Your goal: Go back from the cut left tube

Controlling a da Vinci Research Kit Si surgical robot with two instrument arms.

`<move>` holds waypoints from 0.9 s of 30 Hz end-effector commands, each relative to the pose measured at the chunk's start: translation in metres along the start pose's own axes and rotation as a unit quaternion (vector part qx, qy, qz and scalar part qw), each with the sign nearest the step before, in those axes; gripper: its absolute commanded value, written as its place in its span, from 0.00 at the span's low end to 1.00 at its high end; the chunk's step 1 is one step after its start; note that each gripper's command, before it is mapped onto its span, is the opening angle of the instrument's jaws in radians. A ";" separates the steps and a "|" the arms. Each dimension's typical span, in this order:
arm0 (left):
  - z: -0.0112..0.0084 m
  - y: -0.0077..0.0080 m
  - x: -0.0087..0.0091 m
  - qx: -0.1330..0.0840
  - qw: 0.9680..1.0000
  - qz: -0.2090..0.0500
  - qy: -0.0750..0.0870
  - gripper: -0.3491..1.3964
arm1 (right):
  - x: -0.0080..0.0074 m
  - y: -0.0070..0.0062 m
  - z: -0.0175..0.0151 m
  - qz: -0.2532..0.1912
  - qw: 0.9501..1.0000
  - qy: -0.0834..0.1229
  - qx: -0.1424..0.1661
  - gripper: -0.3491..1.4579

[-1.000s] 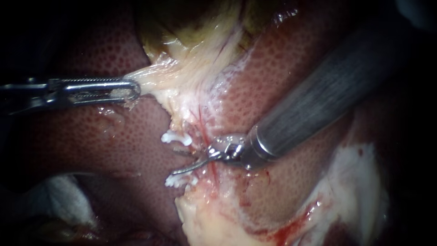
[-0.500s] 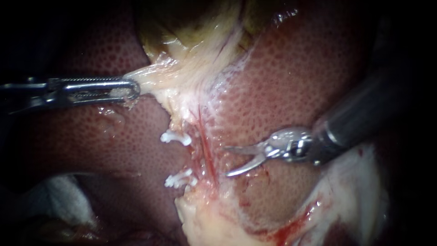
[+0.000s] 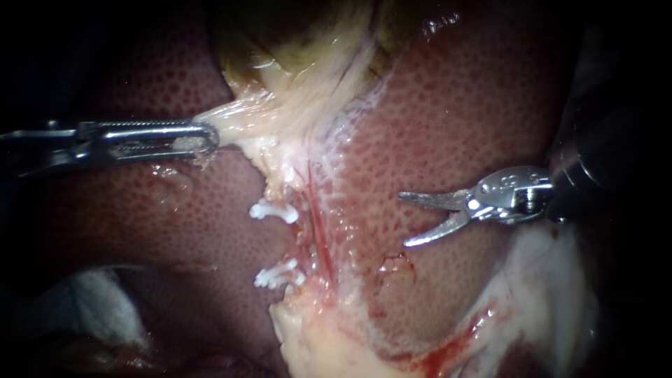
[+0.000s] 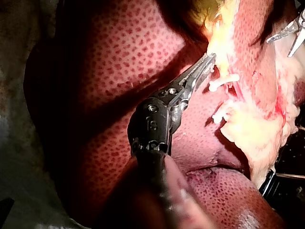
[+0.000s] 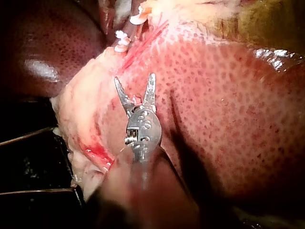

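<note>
Clamping pale tissue [image 3: 241, 115], left instrument [image 3: 208, 138], unseen by right wrist view

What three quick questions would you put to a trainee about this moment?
1. Count: how many white plastic clips show beside the red streak in the endoscope view?
2. True or false: the slender silver right instrument has its curved jaws closed on a clip.
3. The serrated silver left instrument has its jaws shut on: A) the pale yellowish strand of tissue; B) a clip; C) nothing.

Key: 1. Two. 2. False: its jaws stand open, apart from the clips, over the speckled red liver. 3. A.
</note>
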 end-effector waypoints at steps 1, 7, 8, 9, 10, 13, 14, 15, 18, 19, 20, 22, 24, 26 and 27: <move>0.0005 0.0000 -0.0003 -0.002 1.000 0.002 -0.001 0.00 | 0.0000 0.0000 -0.0002 0.000 1.000 0.001 0.000 0.98; 0.0051 -0.0005 -0.0028 -0.016 1.000 0.009 -0.004 0.00 | -0.0002 0.0000 -0.0006 -0.003 1.000 0.002 0.001 0.98; 0.0058 -0.0005 -0.0030 -0.018 1.000 0.009 -0.005 0.00 | -0.0002 0.0000 -0.0007 -0.003 1.000 0.002 0.001 0.98; 0.0064 -0.0005 -0.0031 -0.019 1.000 0.010 -0.006 0.00 | -0.0002 0.0000 -0.0008 -0.003 1.000 0.002 0.001 0.98; 0.0072 -0.0004 -0.0033 -0.020 1.000 0.010 -0.008 0.00 | -0.0003 0.0001 -0.0009 -0.003 1.000 0.002 0.002 0.98; 0.0090 -0.0002 -0.0034 -0.024 1.000 0.011 -0.010 0.00 | -0.0003 0.0002 -0.0014 -0.005 1.000 0.004 0.002 0.98; 0.0096 -0.0001 -0.0034 -0.024 1.000 0.011 -0.010 0.00 | -0.0003 0.0002 -0.0016 -0.005 1.000 0.004 0.003 0.98; 0.0100 0.0000 -0.0033 -0.027 1.000 0.012 -0.011 0.00 | -0.0003 0.0003 -0.0017 -0.005 1.000 0.005 0.003 0.98; 0.0115 0.0003 -0.0035 -0.027 0.999 0.013 -0.014 0.00 | -0.0002 0.0004 -0.0021 -0.007 1.000 0.007 0.003 0.98; 0.0118 0.0004 -0.0036 -0.028 0.999 0.014 -0.015 0.00 | -0.0002 0.0004 -0.0021 -0.006 1.000 0.008 0.003 0.98; 0.0122 0.0004 -0.0037 -0.029 0.999 0.015 -0.017 0.00 | -0.0001 0.0005 -0.0022 -0.006 1.000 0.008 0.003 0.98; 0.0125 0.0004 -0.0038 -0.029 0.999 0.016 -0.018 0.00 | -0.0001 0.0004 -0.0022 -0.006 1.000 0.009 0.002 0.98; 0.0127 0.0004 -0.0039 -0.029 0.999 0.016 -0.020 0.00 | 0.0000 0.0004 -0.0022 -0.006 1.000 0.009 0.002 0.98; 0.0127 0.0003 -0.0039 -0.029 0.999 0.016 -0.020 0.00 | 0.0000 0.0004 -0.0022 -0.006 1.000 0.011 0.002 0.98; 0.0127 0.0003 -0.0039 -0.029 0.999 0.016 -0.020 0.00 | 0.0000 0.0004 -0.0022 -0.006 1.000 0.011 0.002 0.98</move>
